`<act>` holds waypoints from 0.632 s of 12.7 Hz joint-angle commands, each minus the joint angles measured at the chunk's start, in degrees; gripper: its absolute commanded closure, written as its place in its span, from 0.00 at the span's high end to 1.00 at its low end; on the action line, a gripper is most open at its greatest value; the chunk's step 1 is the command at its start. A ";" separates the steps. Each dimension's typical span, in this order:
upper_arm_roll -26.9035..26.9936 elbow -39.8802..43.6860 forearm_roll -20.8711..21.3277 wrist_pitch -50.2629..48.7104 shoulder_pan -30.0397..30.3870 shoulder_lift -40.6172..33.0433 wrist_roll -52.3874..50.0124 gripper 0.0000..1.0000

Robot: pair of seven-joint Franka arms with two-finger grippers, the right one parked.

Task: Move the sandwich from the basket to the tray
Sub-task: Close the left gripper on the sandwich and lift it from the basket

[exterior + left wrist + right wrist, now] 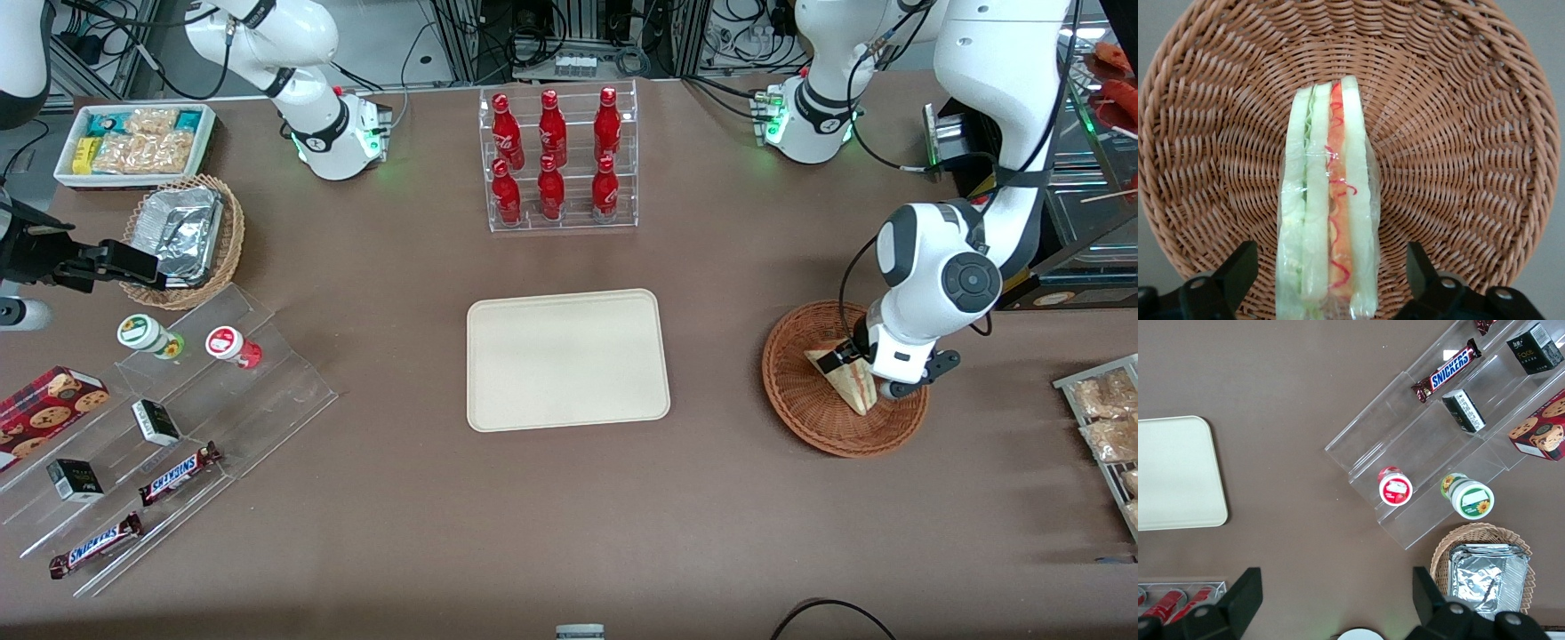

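Note:
The sandwich (852,389) is a plastic-wrapped wedge that stands on edge in the reddish-brown wicker basket (800,418) toward the working arm's end of the table. My left gripper (861,375) is over the basket, open, with one finger on each side of the sandwich and a gap on both sides. The left wrist view shows the sandwich (1328,200) between the two black fingers (1238,267), its red and green layers facing the camera, with the basket (1458,133) under it and the gripper (1330,259) astride it. The cream tray (566,360) lies flat at the table's middle, with nothing on it.
A clear rack of red bottles (558,160) stands farther from the camera than the tray. A tan basket with a foil container (182,236), a white snack bin (133,142) and a clear stepped stand (169,418) lie toward the parked arm's end. Packets on a rack (1107,418) sit beside the basket.

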 commanded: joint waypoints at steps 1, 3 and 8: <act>0.23 -0.21 -0.55 1.17 -0.49 0.63 -1.24 0.58; 0.31 -0.30 -0.64 1.17 -0.49 0.82 -1.33 0.10; 0.31 0.31 -0.55 -0.93 -0.49 -0.94 -1.15 0.00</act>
